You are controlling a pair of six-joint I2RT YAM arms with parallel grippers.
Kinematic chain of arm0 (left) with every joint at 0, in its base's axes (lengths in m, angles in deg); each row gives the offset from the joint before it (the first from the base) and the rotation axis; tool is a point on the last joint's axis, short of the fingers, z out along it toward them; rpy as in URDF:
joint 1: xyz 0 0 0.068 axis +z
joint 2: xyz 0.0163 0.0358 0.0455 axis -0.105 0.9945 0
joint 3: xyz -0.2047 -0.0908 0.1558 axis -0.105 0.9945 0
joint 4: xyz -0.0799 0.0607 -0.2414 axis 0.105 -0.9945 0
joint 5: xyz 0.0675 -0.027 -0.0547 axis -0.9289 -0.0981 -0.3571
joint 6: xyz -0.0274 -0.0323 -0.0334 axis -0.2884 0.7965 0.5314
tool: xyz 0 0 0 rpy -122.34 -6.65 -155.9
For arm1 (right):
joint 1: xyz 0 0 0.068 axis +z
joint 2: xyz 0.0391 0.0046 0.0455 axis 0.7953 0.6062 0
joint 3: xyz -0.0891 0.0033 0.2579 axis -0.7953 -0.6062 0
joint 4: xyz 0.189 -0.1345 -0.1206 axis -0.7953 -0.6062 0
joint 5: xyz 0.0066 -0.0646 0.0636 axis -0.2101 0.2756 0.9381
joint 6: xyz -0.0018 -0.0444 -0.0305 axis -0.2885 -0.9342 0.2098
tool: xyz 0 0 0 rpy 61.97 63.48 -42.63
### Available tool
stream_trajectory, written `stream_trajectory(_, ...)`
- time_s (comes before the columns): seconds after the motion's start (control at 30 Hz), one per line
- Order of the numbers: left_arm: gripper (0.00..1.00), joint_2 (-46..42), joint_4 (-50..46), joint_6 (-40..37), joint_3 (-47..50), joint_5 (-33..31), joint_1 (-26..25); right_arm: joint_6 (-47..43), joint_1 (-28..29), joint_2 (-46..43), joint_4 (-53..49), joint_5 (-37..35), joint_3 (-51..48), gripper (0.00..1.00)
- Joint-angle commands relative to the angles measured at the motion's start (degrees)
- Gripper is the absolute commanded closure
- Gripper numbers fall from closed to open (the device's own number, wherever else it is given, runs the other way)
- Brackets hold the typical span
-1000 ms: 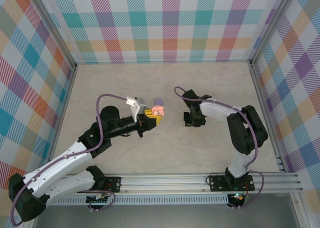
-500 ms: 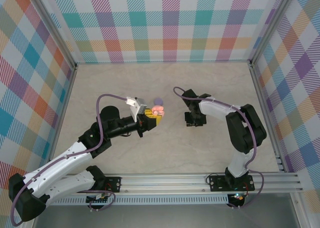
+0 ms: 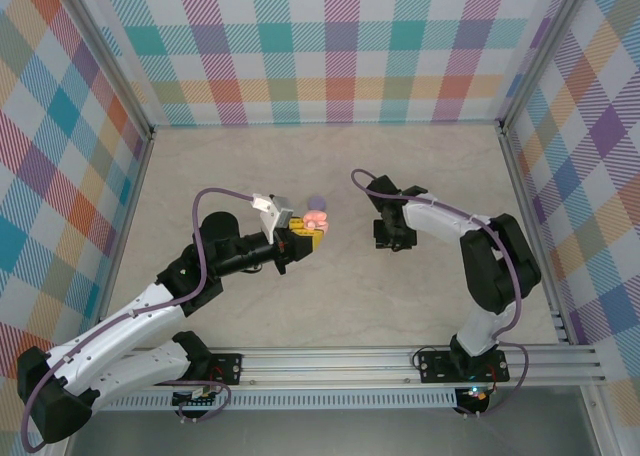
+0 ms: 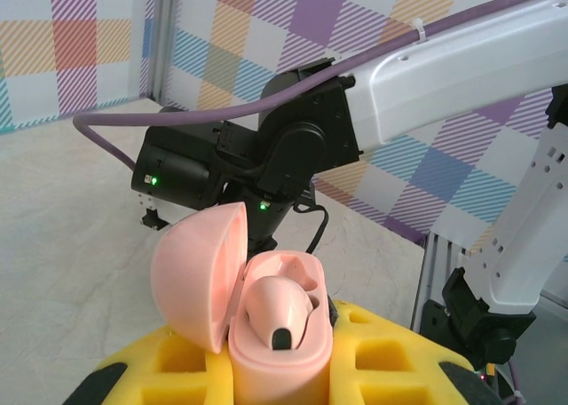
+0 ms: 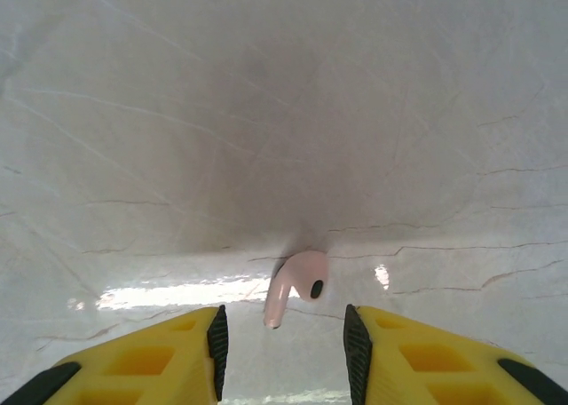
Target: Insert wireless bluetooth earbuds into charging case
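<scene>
My left gripper (image 3: 304,234) (image 4: 280,374) is shut on the pink charging case (image 4: 282,369) (image 3: 317,219), its yellow fingers (image 4: 399,352) pressed to both sides. The case's lid (image 4: 197,276) stands open to the back. One pale pink earbud (image 4: 273,309) sits in a socket of the case. A second pale pink earbud (image 5: 297,285) lies on the table just ahead of my right gripper (image 5: 286,345) (image 3: 393,236). That gripper points down at the table and is open, with the earbud's stem reaching into the gap between its black pads (image 5: 218,338).
A small purple round thing (image 3: 317,201) lies on the table just behind the pink case. The right arm's black wrist (image 4: 284,152) hangs close in front of the left gripper. Metal frame rails (image 3: 520,206) and checkered walls bound the table (image 3: 250,156).
My right gripper has shifted slightly to the right over the table. The left arm and the pink case have held still.
</scene>
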Motion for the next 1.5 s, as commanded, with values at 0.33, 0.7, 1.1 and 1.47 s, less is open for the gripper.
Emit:
stream_trajectory(0.33,1.00,-0.6,-0.1,0.3,0.3,-0.2,-0.9,1.7,-0.8,5.2,-1.3,-0.4,2.7,0.63)
stream_trajectory(0.7,1.00,-0.8,-0.4,0.2,0.3,-0.1,-0.9,1.8,-1.7,6.6,0.8,2.0,2.8,0.70)
stream_trajectory(1.1,1.00,-0.7,-0.4,0.2,0.2,0.0,-0.8,0.4,-1.7,7.3,1.7,5.0,2.2,0.75)
stream_trajectory(1.47,1.00,-0.6,-0.2,0.4,0.2,0.1,-0.9,-3.3,-2.6,9.0,-2.7,9.1,5.1,0.69)
